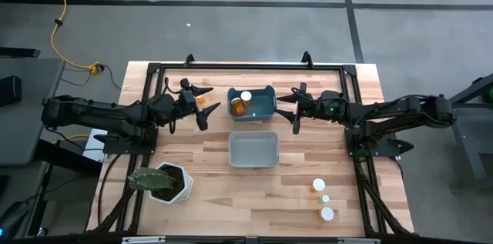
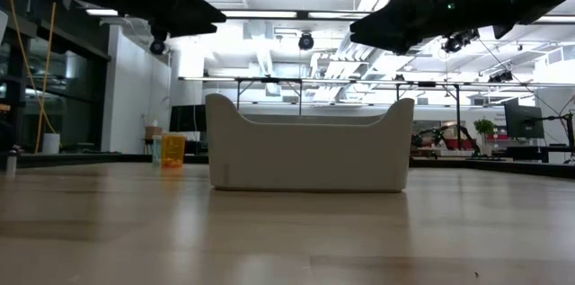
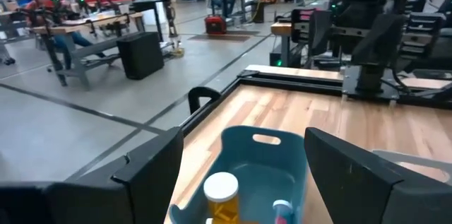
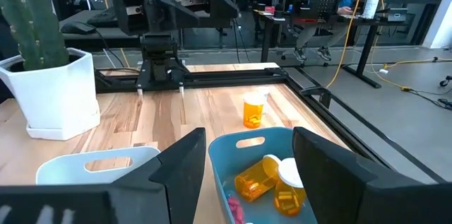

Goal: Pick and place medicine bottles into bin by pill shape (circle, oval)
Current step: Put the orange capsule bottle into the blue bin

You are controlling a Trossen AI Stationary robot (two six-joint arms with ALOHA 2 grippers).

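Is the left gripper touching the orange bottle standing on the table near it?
Apart. The right wrist view shows the orange bottle standing alone on bare wood; the high view shows the open left gripper beside it.

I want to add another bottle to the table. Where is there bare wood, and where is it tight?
Free: the wood between the plant pot and the three bottles, below the grey bin. Crowded: around the blue bin, flanked by the left gripper and right gripper, with an orange bottle beside it.
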